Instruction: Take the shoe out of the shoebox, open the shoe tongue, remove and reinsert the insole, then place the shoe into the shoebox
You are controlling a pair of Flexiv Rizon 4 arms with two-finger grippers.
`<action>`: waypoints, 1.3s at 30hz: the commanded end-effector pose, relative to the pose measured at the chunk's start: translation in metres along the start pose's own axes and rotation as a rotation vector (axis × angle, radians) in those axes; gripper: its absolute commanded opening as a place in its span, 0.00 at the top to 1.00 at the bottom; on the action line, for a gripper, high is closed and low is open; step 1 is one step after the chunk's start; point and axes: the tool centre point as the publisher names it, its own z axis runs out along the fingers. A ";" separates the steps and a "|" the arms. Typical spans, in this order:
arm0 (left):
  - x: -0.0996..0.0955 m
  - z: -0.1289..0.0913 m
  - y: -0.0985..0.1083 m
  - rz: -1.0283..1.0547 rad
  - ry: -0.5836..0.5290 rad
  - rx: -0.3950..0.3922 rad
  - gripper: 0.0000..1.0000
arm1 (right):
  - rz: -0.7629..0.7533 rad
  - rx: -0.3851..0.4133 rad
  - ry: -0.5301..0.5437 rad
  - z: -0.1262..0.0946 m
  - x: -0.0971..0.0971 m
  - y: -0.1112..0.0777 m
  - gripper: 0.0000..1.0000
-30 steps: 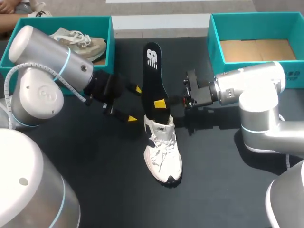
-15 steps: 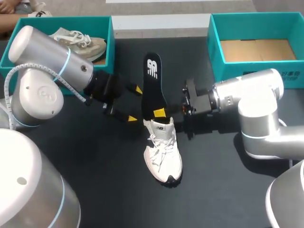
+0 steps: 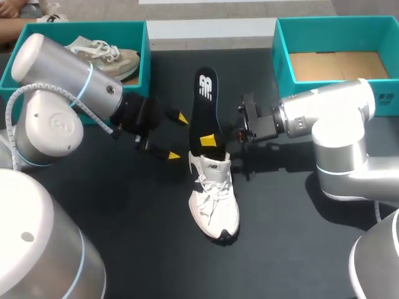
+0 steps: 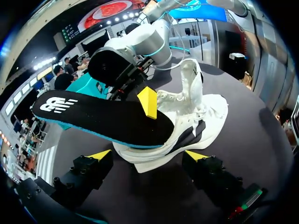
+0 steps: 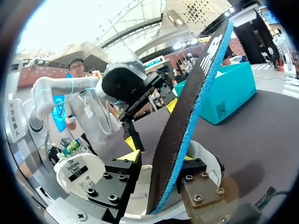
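Right jaws are opening around the insole [image 3: 206, 106], which stands up on its edge, just above the middle of the frame. Its low end sits at the mouth of the shoe [image 3: 215, 205]. The shoe lies on the tabletop [image 3: 124, 218] in the middle, toe toward the bottom of the frame.

Half a second ago the insole was lower, pushed down toward the shoe. Now it has come back up a little and moved a bit to the right. The right arm [image 3: 324, 115] shifted a little with it.

Left jaws are open, just left of the shoe's heel, and have not moved. The shoe has not moved either.

I think the insole is not back in the shoe yet. The shoebox [image 3: 283, 56] at the upper right is still without the shoe.
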 end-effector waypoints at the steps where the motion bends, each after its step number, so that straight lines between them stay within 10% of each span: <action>1: 0.000 0.000 0.000 0.000 0.001 -0.002 0.00 | -0.008 0.025 -0.004 -0.007 0.000 0.014 0.60; 4: 0.000 0.000 0.000 0.000 0.001 -0.002 0.00 | 0.001 0.048 0.007 -0.007 -0.005 0.015 0.64; 7: 0.000 0.000 0.000 0.000 0.001 -0.002 0.00 | 0.019 0.057 0.015 -0.006 -0.007 0.011 1.00; 23: 0.000 0.000 0.000 0.000 0.001 -0.002 0.00 | 0.288 0.221 0.057 0.004 0.023 -0.049 1.00; 26: 0.000 0.000 0.000 0.000 0.001 -0.002 0.00 | 0.277 0.208 0.045 0.003 0.023 -0.047 0.93; 28: 0.000 0.000 0.000 0.000 0.001 -0.002 0.00 | 0.254 0.203 0.029 0.002 0.021 -0.040 0.58; 39: 0.000 0.000 0.000 0.000 0.001 -0.002 0.00 | 0.160 0.192 0.006 -0.007 -0.002 -0.011 0.60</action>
